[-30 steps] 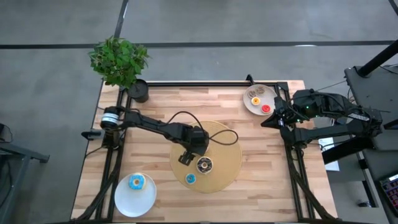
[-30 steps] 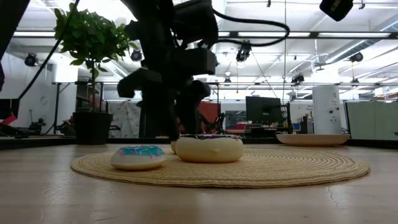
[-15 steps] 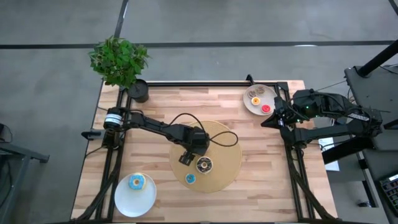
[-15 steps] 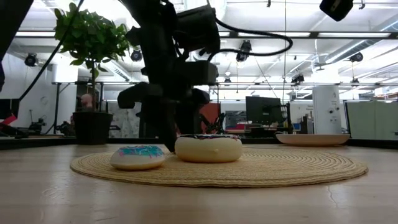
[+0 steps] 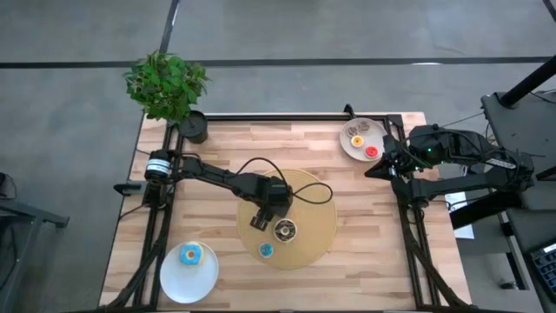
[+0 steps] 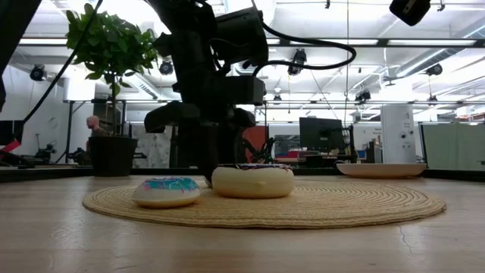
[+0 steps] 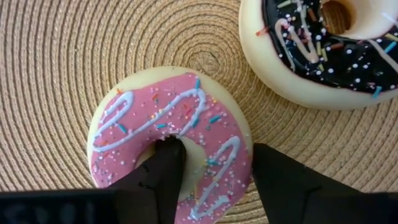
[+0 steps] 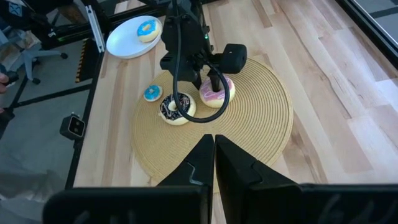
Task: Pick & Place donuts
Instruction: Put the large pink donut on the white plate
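A round woven straw mat (image 5: 308, 228) is laid near the middle of the light wooden slatted table (image 5: 373, 235). On the mat, the left gripper (image 7: 214, 171) is lowered over a cream toy donut iced pink with white squiggles and sprinkles (image 7: 171, 140): one dark finger (image 7: 163, 171) is set into the donut's hole and the other stands against the outer edge, so that one side of the ring is caught between them. Whether the ring is already pinched tight cannot be told; the donut is seen lying flat on the mat. Just beside it, a larger cream donut iced chocolate brown with coloured sprinkles (image 5: 284, 229) is resting on the mat, and a tiny light blue iced donut (image 5: 265, 250) is placed near the mat's edge. A blue-iced donut with a yellow centre (image 5: 190, 255) is held on a plain white plate (image 5: 174, 276) at the table's near left corner. At the far right corner, a second white plate (image 5: 347, 145) is loaded with small donuts, among them a red one (image 5: 371, 151) and an orange-centred one (image 5: 356, 140). The right gripper (image 8: 214, 154) is parked above the table's right side, its fingers pressed together on nothing. A potted green plant (image 5: 167, 87) is stood at the far left corner.
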You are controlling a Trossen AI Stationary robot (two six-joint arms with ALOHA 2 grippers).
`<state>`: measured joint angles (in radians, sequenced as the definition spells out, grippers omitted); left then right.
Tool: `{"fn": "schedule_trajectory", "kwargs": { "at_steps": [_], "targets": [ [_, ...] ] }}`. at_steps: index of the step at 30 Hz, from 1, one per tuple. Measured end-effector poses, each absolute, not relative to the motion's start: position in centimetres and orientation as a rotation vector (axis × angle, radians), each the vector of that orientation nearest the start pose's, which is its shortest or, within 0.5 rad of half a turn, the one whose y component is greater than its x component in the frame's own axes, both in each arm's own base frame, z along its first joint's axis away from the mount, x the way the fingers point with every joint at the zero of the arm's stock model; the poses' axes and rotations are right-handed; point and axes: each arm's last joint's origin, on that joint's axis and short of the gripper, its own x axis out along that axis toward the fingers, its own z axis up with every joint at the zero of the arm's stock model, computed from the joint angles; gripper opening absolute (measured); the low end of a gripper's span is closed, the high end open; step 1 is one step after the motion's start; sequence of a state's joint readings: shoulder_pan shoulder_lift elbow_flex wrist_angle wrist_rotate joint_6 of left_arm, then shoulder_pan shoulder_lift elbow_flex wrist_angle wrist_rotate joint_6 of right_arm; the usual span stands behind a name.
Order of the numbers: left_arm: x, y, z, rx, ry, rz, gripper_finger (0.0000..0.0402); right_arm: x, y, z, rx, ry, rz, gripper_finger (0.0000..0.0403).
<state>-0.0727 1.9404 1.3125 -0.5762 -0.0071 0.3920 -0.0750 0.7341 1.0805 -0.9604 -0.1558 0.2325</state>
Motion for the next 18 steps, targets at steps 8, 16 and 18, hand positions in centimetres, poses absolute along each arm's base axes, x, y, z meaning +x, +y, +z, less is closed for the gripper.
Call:
{"fn": "schedule_trajectory", "kwargs": {
  "at_steps": [8, 16, 18],
  "targets": [
    [38.25, -2.75, 16.40, 0.389, 1.178, -0.293, 0.0151, 11.29, -0.40, 36.45, 0.296, 0.617, 0.007, 0.0009],
    [38.47, -2.77, 16.76, 0.386, 1.169, -0.291, 0.0151, 11.29, -0.40, 36.45, 0.296, 0.617, 0.007, 0.0009],
    [38.55, -2.80, 16.91, 0.385, 1.165, -0.292, 0.0151, 11.29, -0.40, 36.44, 0.296, 0.618, 0.007, 0.0009]
  ]
}}
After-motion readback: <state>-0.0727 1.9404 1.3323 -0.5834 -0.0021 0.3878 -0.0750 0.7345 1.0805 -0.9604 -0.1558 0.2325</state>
